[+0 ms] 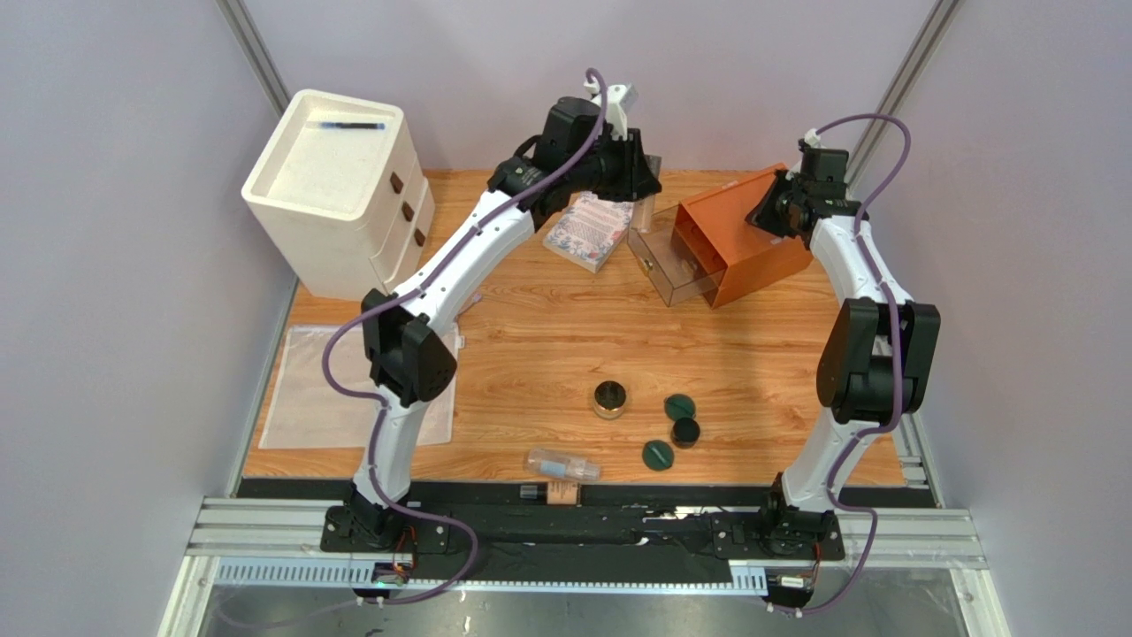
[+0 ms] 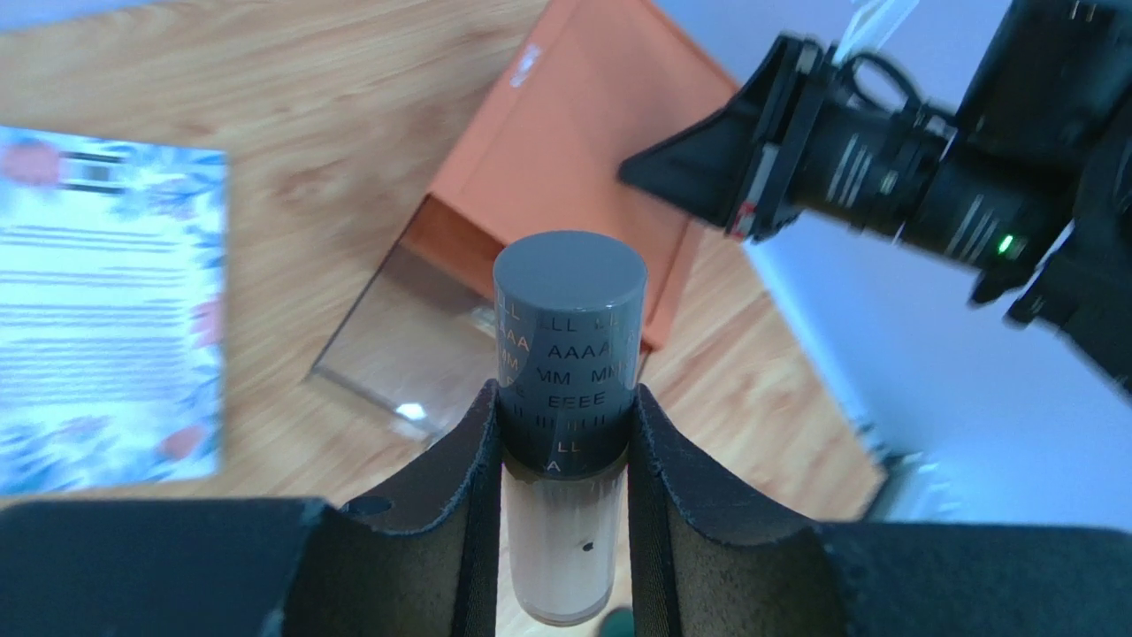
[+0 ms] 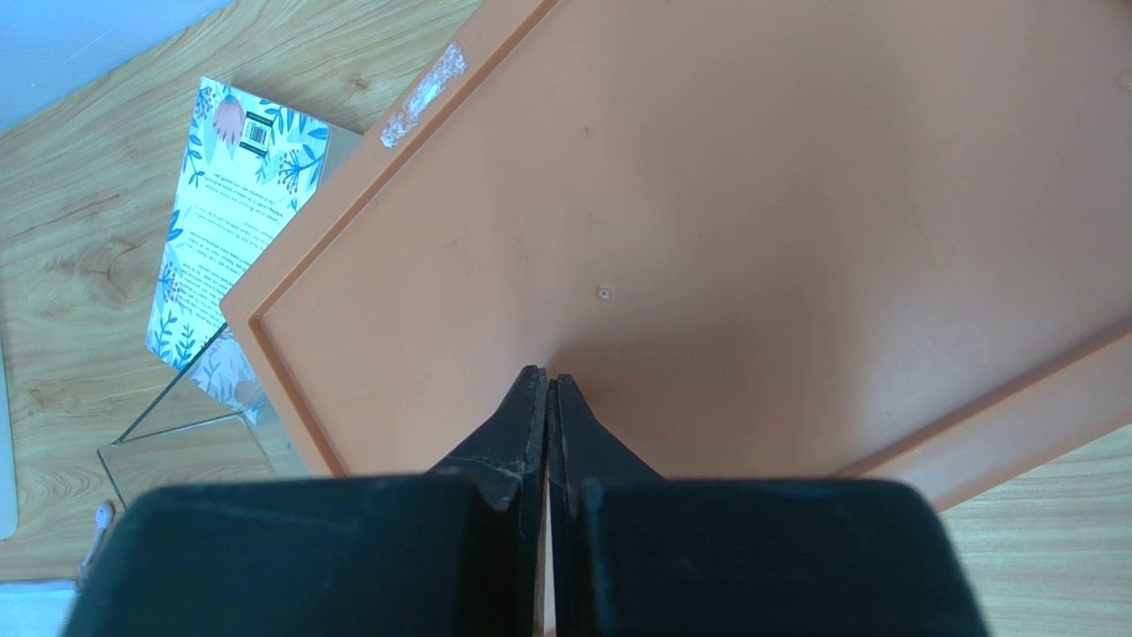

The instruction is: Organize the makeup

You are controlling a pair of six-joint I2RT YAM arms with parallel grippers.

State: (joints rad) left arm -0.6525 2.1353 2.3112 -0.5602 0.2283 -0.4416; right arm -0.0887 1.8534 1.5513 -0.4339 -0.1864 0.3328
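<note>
My left gripper (image 2: pixel 569 398) is shut on a clear pinkish tube with a dark lettered cap (image 2: pixel 569 332), held above the clear drawer (image 2: pixel 412 339) that is pulled out of the orange box (image 2: pixel 585 159). At the table's far side, the left gripper (image 1: pixel 635 186) hovers over that drawer (image 1: pixel 671 259). My right gripper (image 3: pixel 548 378) is shut, its tips resting on the orange box top (image 3: pixel 744 199). A gold-rimmed compact (image 1: pixel 611 398), two green discs (image 1: pixel 680 405) (image 1: pixel 657 454) and a black jar (image 1: pixel 686 431) lie mid-table. One more tube lies at the near edge.
A floral booklet (image 1: pixel 587 230) lies left of the drawer. A white drawer unit (image 1: pixel 339 186) with a black pen (image 1: pixel 351 126) on top stands at the back left. A clear plastic bag (image 1: pixel 312 392) lies at the left edge.
</note>
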